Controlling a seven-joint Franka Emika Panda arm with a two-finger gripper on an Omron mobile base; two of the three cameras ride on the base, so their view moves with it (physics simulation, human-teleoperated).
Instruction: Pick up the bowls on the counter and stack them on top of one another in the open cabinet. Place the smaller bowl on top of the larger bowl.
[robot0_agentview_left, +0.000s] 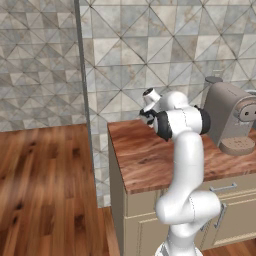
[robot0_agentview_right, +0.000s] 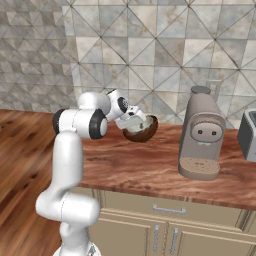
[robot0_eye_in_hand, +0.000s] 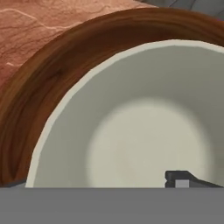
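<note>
In the left base view the arm bends over the wood-grain counter (robot0_agentview_left: 150, 160), its wrist hiding the tool; a grey coffee machine (robot0_agentview_left: 230, 120) stands to the right.

In the right base view the tool (robot0_agentview_right: 134, 120) reaches into the larger bowl (robot0_agentview_right: 142, 131), which hangs tilted above the counter (robot0_agentview_right: 150, 170) near the backsplash.

In the hand view the smaller bowl (robot0_eye_in_hand: 140, 127) sits nested inside the brown one (robot0_eye_in_hand: 48, 87). One fingertip (robot0_eye_in_hand: 179, 178) shows inside the pale bowl; the tool seems clamped on the rims, though I cannot tell for sure.

Glossy brown larger bowl (robot0_agentview_right: 145, 131); matt pale smaller bowl (robot0_eye_in_hand: 144, 113) inside; wood-grain counter (robot0_agentview_right: 150, 165).
</note>
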